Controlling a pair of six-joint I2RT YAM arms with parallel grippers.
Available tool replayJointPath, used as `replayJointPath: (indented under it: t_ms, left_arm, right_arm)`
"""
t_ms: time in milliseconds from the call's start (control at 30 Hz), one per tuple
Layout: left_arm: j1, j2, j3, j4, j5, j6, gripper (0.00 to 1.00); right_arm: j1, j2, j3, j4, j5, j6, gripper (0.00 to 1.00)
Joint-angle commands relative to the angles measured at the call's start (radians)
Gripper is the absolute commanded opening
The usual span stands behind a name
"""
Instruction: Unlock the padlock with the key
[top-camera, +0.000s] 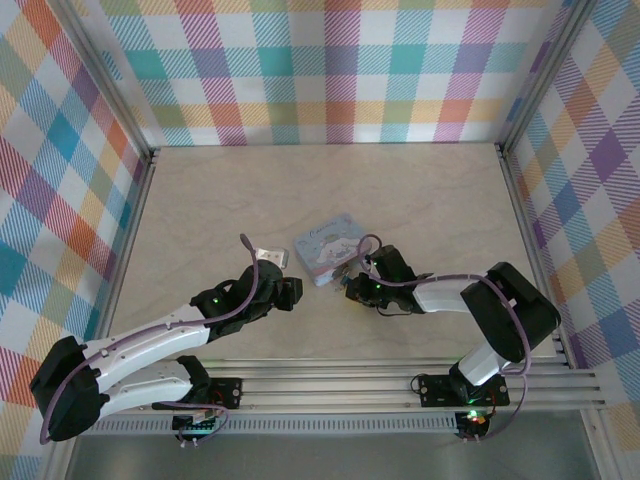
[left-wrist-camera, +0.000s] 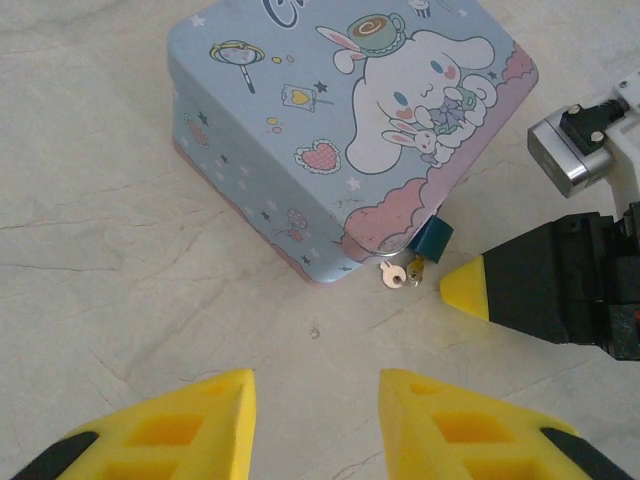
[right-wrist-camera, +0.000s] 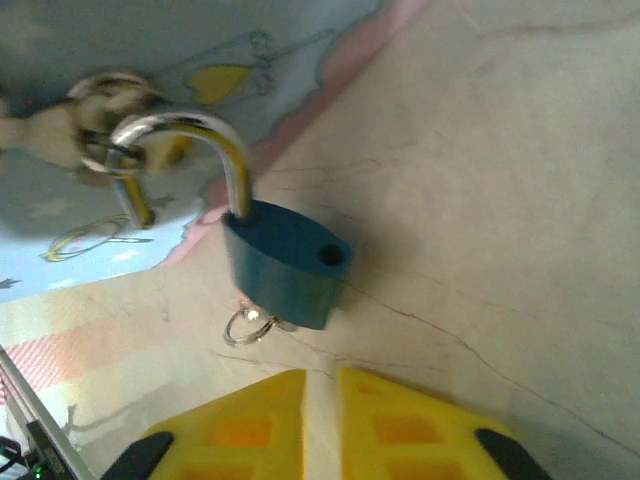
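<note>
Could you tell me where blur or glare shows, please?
Right wrist: small blue-teal padlock fairly sharp, its steel shackle glinting, the metal latch at upper left smeared. Left wrist: pale blue cartoon-printed tin box crisp. Top external: even light, soft shadows.

Bare table (left-wrist-camera: 120, 330) fronts the padlock (left-wrist-camera: 433, 240) — the tin box (left-wrist-camera: 280, 150) blocks behind.

The tin (left-wrist-camera: 300, 120) is pale blue with a pink rim, printed with white long-eared cartoon animals. The padlock (right-wrist-camera: 285, 265) has a blue-teal body and a silvery shackle, and the key (left-wrist-camera: 393, 275) is pale metal. The left claw (left-wrist-camera: 315, 400) and right claw (right-wrist-camera: 320, 400) are yellow-tipped. The bench (top-camera: 420, 190) is veined beige and the walls (top-camera: 330, 70) are pastel plaid.
</note>
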Motion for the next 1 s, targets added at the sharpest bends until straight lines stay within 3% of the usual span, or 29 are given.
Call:
replayJointPath:
  t_ms: [0,200,433,600,733,967]
  left_arm:
    - [0.008,-0.011,-0.010,-0.009,-0.018,0.005,0.37]
    - [0.009,-0.020,-0.013,-0.018,-0.018,0.007,0.37]
    - [0.009,-0.028,-0.025,0.007,0.006,0.011,0.37]
    - [0.009,-0.021,-0.026,0.030,0.027,0.021,0.37]
    - [0.008,-0.013,-0.026,0.046,0.050,0.035,0.37]
    - [0.008,0.007,-0.045,0.125,0.167,0.061,0.36]
  right_arm:
    - [0.007,-0.001,-0.018,-0.067,0.001,0.015,0.09]
    - [0.008,-0.004,-0.031,-0.025,0.009,0.021,0.07]
    - [0.007,-0.115,-0.071,-0.025,0.097,-0.031,0.27]
    - [0.006,-0.162,-0.095,0.029,0.157,-0.112,0.35]
    - [0.006,-0.115,-0.071,0.071,0.145,-0.170,0.41]
    - [0.006,0.020,-0.027,0.152,0.129,-0.187,0.43]
